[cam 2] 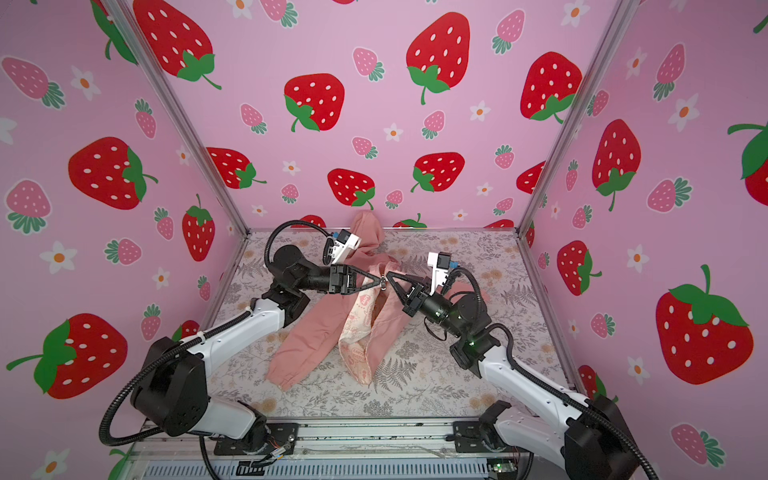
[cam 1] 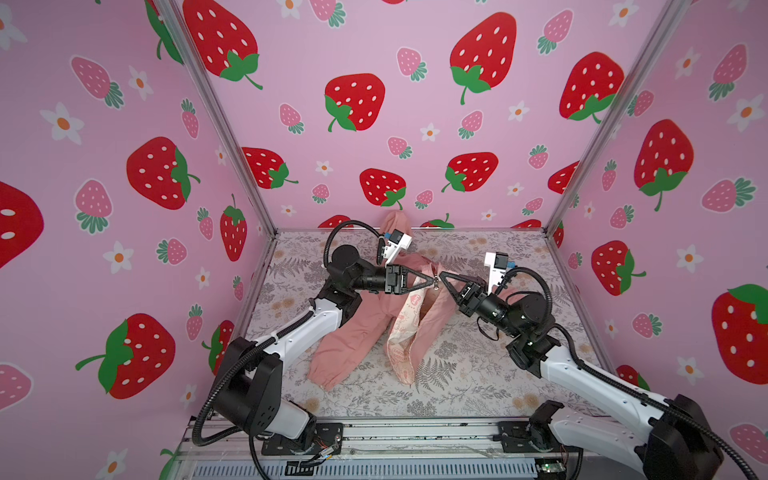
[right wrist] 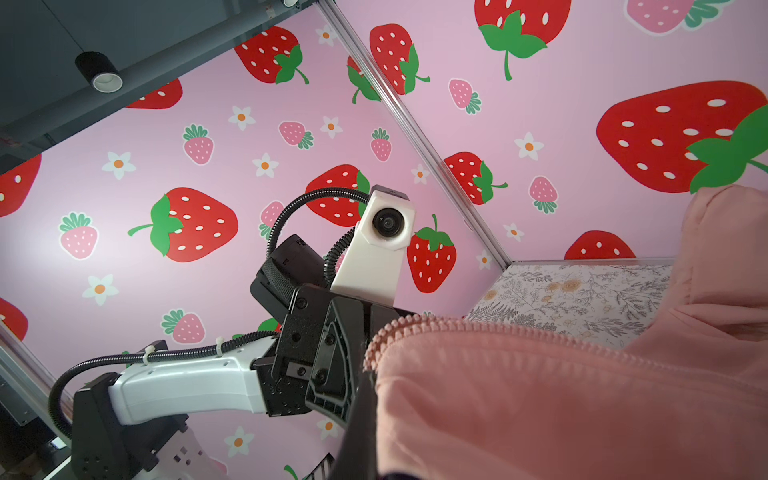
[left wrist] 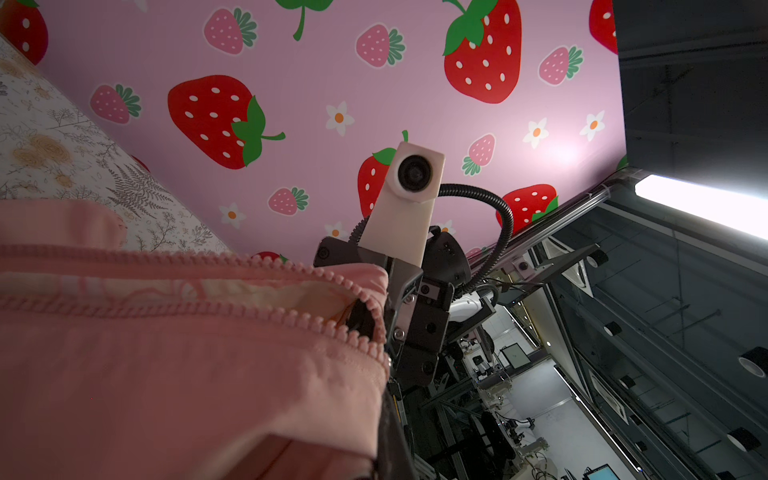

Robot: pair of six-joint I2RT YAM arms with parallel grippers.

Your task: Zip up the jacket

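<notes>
Closest to you, the jacket (cam 1: 345, 332) trails off toward the front edge of the floral table cover (cam 1: 457, 386). There's one sleeve cuff (cam 1: 328, 376) on the left-arm side, and just beside it a flap of the cream lining (cam 1: 401, 345) turned face up. So the front is wide open at this end.

The action is in the middle. Your left gripper (cam 1: 430, 283) and right gripper (cam 1: 443, 276) come in from opposite sides and meet tip to tip, nearly touching. Both are clenched on the jacket's front edges, with a little metal zipper pull (cam 1: 435, 285) dangling right between them. I can't tell if the left one has the pull itself or just the fabric next to it. In the left wrist view the two rows of zipper teeth (left wrist: 232, 311) run apart with lining between them, and only converge right at the jaws.

The bit that matters is that the zipper line runs near-to-far, crosswise to both grippers, and neither arm is nearer. My guess is the halves aren't mated yet, so they need lining up before anything slides.

Farthest back, the hood (cam 1: 395, 222) is bunched against the back wall (cam 1: 415, 124).
</notes>
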